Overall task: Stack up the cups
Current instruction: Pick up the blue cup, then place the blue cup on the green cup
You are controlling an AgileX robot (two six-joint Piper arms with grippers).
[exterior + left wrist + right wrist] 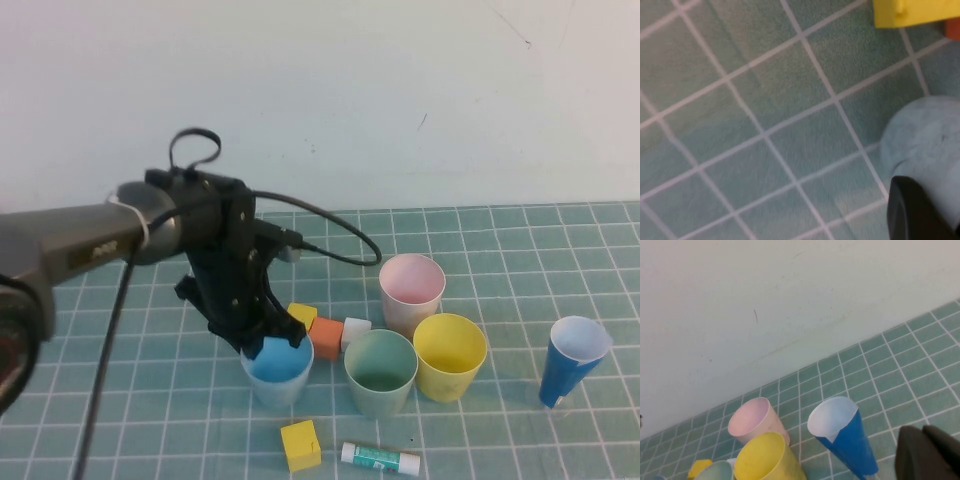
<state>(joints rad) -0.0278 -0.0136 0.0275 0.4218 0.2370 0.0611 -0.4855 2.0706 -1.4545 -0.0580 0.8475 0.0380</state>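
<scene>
Four pastel cups stand upright on the green grid mat: light blue (275, 372), pale green (380, 372), yellow (450, 356) and pink (411, 290). My left gripper (272, 345) is down at the light blue cup's rim, shut, with its fingers pinching the cup's back wall. In the left wrist view one black finger (915, 210) lies against the cup's outer wall (925, 145). My right gripper (923, 431) is shut and empty, beside the dark blue cup (840, 435). It is out of the high view. The pink cup (754, 420) and the yellow cup (767, 457) show beyond it.
A taller dark blue cup (573, 360) stands at the right. A yellow block (302, 316), an orange block (326, 338) and a white block (355, 332) lie behind the light blue and green cups. Another yellow block (300, 445) and a glue stick (380, 459) lie in front.
</scene>
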